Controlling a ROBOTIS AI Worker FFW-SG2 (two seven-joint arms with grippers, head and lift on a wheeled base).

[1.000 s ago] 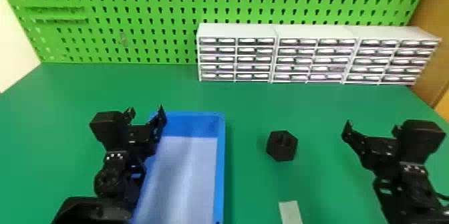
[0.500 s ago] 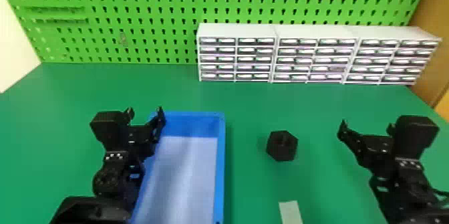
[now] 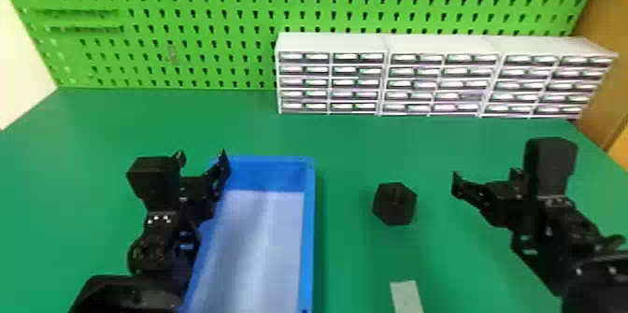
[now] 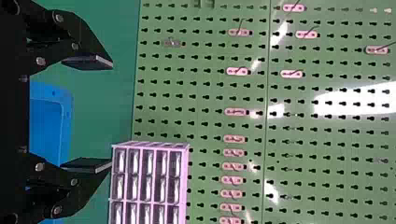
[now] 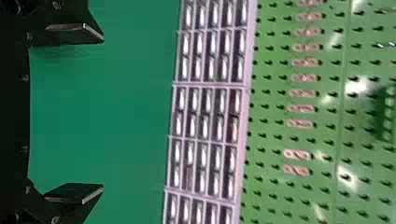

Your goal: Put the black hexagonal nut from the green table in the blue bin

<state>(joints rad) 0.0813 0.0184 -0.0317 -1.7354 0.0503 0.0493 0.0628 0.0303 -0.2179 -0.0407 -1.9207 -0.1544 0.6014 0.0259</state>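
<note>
The black hexagonal nut lies on the green table, a little to the right of the blue bin in the head view. My right gripper is to the right of the nut, apart from it, and in the right wrist view the same gripper stands open with nothing between its fingers. Over the bin's left edge is my left gripper; the left wrist view has this gripper open and holding nothing. The bin's far wall shows behind its fingers there.
White drawer units stand along the back of the table, in front of a green pegboard with metal hooks. A pale flat strip lies at the front, nearer than the nut.
The right gripper has shifted left, somewhat closer to the nut, and its wrist has turned a little. The left arm, nut and bin look the same.
</note>
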